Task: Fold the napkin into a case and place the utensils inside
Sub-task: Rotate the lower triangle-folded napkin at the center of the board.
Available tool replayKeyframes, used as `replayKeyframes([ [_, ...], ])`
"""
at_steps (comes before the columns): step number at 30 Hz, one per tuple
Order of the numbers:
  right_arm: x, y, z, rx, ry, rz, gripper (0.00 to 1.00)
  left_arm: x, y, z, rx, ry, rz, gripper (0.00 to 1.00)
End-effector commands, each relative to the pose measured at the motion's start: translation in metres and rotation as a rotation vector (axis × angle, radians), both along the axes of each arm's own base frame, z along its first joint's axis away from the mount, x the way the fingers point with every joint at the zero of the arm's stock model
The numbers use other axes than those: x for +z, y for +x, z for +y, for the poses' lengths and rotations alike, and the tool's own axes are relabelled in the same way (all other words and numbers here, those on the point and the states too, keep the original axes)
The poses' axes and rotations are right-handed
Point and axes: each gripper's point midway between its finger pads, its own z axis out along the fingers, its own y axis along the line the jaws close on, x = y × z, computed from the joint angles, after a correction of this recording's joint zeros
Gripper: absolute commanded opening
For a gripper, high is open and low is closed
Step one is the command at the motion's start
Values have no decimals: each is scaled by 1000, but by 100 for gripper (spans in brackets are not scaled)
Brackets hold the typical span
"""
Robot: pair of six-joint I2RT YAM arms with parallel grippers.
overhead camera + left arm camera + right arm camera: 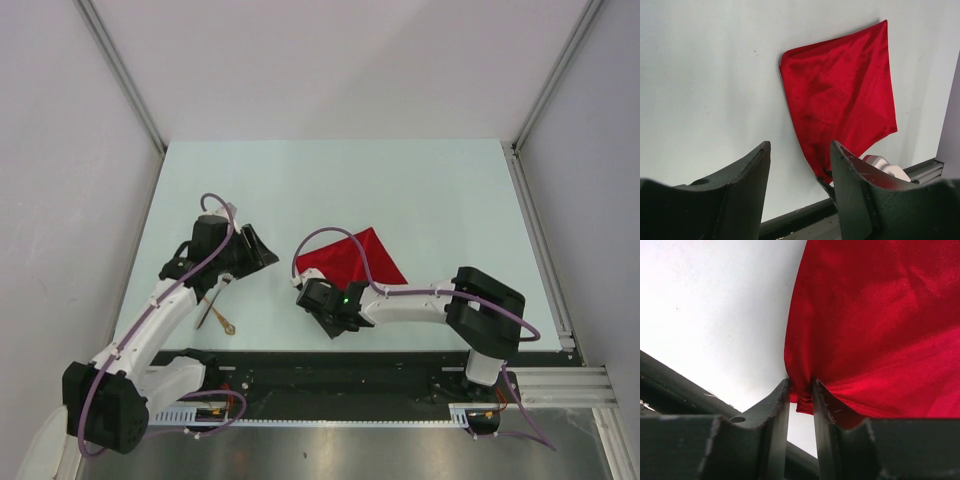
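- Jaws of the right gripper (312, 292), in the top external view, reach in from the near right to the near-left corner of the napkin (352, 258); from this height I cannot tell how they stand.
- The napkin lies about the middle of the tabletop (420, 190), a little toward the near edge. It sits cornerwise, with one corner aimed at the far edge and another at the right edge. No side runs parallel to a tabletop edge, and neither axis looks clearly longer.
- The left gripper (258, 250) hovers to the napkin's left, apart from it and pointing toward it.
- The gold and silver utensils (217, 317) lie close to the near edge on the left side, beneath the left arm and well apart from the napkin. They are slim pieces crossing in a shallow V, their long axes running roughly near to far. I judge they are parked there until the case exists.
- In the left wrist view, the left gripper's (800, 150) jaws stand apart with only bare tabletop (705, 75) between them, holding nothing.
- The napkin (840, 90) lies ahead of them, flat and smooth. This arm looks placed to help steady the cloth.
- In the right wrist view, the right gripper's (801, 392) jaws are clamped on the napkin's (880, 330) corner. A small bunch of red cloth is pinched between them and puckers there, while the rest spreads away over the tabletop (705, 305).
- A corner grip like this suits carrying that corner across the diagonal to make a fold, so the folding seems barely begun.
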Motion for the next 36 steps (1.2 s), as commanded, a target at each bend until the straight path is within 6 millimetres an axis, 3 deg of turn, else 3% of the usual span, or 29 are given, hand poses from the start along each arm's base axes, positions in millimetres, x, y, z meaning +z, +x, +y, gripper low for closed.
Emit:
replayKeyframes([
  [1, -19, 0, -20, -9, -76, -12, 26, 6, 6, -2, 5, -32, -18, 57],
  [9, -8, 11, -19, -27, -27, -20, 0, 2, 5, -3, -2, -33, -7, 58],
  [14, 11, 22, -14, -63, 47, -25, 0, -11, 5, -13, -37, -71, 27, 66],
  [20, 38, 33, -9, -106, 200, 15, 0, -29, 3, -38, -90, -213, 101, 72],
  [26, 56, 39, -11, -122, 286, 45, 0, -35, 8, -60, -120, -285, 145, 76],
  [31, 58, 45, -18, -144, 308, 55, 0, -38, 12, -79, -151, -312, 174, 76],
  [36, 50, 31, -13, -87, 290, 92, 0, -43, 14, -79, -133, -289, 180, 75],
])
